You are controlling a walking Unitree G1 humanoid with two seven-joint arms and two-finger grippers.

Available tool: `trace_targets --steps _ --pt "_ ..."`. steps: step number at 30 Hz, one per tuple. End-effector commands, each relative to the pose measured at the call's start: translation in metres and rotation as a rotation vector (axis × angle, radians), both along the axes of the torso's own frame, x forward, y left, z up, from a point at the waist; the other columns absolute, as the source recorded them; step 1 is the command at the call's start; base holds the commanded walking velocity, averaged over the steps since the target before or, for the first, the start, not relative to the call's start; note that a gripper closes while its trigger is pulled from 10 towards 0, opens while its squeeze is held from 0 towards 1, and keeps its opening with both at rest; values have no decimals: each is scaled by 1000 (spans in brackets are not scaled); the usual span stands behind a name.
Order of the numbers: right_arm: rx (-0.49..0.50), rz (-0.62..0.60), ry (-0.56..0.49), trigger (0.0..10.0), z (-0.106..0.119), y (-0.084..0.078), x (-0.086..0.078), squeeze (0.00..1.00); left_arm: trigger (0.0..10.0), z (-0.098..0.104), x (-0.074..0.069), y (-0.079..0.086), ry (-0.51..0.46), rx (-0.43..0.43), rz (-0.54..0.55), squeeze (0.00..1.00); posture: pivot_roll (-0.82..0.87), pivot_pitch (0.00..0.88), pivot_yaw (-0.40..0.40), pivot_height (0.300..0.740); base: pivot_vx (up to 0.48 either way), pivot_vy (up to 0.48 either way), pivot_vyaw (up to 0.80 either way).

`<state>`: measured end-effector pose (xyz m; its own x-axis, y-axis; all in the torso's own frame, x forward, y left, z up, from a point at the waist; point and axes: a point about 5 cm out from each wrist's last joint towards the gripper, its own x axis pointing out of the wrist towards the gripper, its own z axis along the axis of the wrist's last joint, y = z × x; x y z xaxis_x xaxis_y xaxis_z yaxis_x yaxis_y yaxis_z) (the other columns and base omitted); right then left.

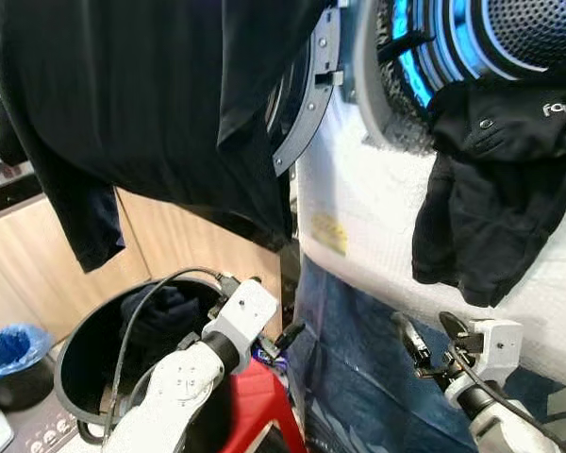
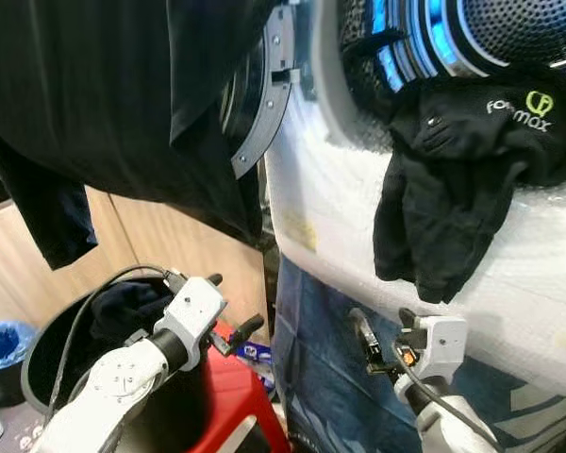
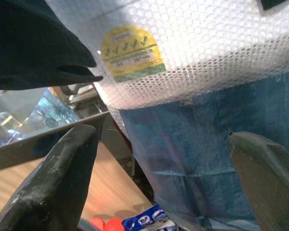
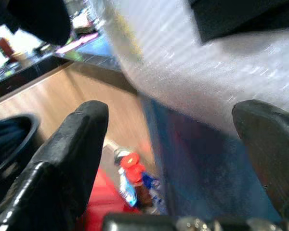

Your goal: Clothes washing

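Hanging shirt (image 1: pixel 160 104): we've got a big dark garment draped across the upper left, over the open washer door (image 1: pixel 307 104); soft and limp, it'll sag wherever we lift it.
Basket (image 1: pixel 75 354): black tub low on the left with more dark laundry (image 1: pixel 165 316) inside, just behind our left arm.
Left pincer (image 1: pixel 264 316): to the right of the basket, fingers spread wide and empty, aimed at the bubble-wrapped front of the washer (image 1: pixel 377 208).
Red stool (image 2: pixel 236 396): just beneath that arm; we think it's a stool, the view cuts it off.
Black sweatshirt (image 1: pixel 495 179): here's our piece, half out of the blue-lit drum (image 1: pixel 491 38), its body hanging down the washer's front. Light, floppy, not slippery; it'll bunch and may snag on the rim.
Where to grab: we'd pinch a thick fold of the hanging part, then feed it upward into the drum.
Right pincer (image 1: pixel 432 340): below the sweatshirt's hem, well open, holding nothing.
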<state>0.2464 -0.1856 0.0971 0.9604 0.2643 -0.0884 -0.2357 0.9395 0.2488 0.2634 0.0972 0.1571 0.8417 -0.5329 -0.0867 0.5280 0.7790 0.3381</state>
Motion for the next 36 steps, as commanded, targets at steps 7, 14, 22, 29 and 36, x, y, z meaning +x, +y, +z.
trace_targets --steps 7,14,22,29,36 --pt "-7 -13 -8 10000 -1 4 -1 0 10000 -3 1 -1 11 3 -4 0 -29 0 10 740 0 -299 0" --pt "4 -19 -11 10000 -2 7 -2 0 10000 -4 1 -1 15 0 -9 0 -28 0 12 740 0 -399 0" --pt "6 -14 -13 10000 -3 9 -3 0 10000 -5 -1 -2 15 2 -10 0 -27 0 11 740 0 -344 0" --pt "19 -17 -33 10000 -2 10 -4 0 10000 -4 -2 -3 8 -20 7 0 -25 0 7 740 0 0 0" --pt "17 -76 -71 10000 -4 2 -6 0 10000 -13 -1 0 12 -9 48 0 -19 0 4 740 0 0 0"
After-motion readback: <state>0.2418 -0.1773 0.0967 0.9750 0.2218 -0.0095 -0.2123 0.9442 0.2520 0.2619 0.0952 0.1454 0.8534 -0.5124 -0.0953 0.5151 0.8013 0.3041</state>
